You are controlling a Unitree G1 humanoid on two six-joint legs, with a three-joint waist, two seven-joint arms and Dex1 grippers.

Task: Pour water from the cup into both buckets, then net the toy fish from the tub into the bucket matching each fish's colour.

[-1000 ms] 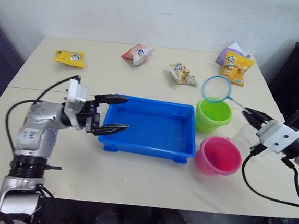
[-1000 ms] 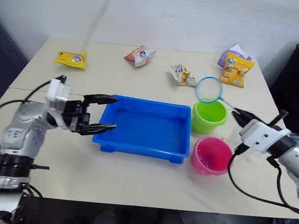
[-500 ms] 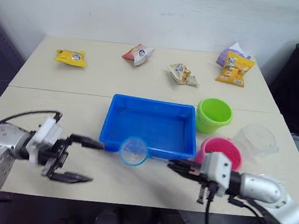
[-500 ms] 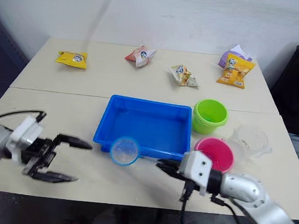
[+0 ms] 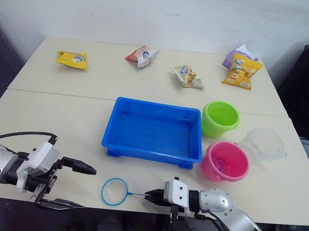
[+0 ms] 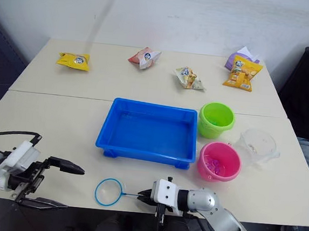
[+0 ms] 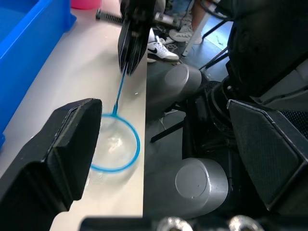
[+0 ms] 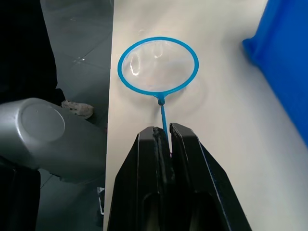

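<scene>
The net (image 5: 115,191) lies flat on the table (image 5: 79,114) at its front edge, at about 7 o'clock from the blue tub (image 5: 153,131), well apart from it. Its light blue hoop rests on the tabletop and its thin handle runs toward 3 o'clock into the right gripper (image 5: 149,193), whose two black fingers are clamped together on the handle's end. The left gripper (image 5: 80,186) hovers at the front edge at 9 o'clock from the hoop, its fingers spread wide apart, holding nothing. The tub sits mid-table; no fish can be made out in it. Just beside its 3 o'clock end stand the lime green bucket (image 5: 220,118) and, at 6 o'clock from that, the pink bucket (image 5: 225,161), with small fish shapes inside the pink one. The clear measuring cup (image 5: 263,145) stands at 3 o'clock from the pink bucket, near it. Along the far side of the table lie several snack packets (image 5: 71,59)
</scene>
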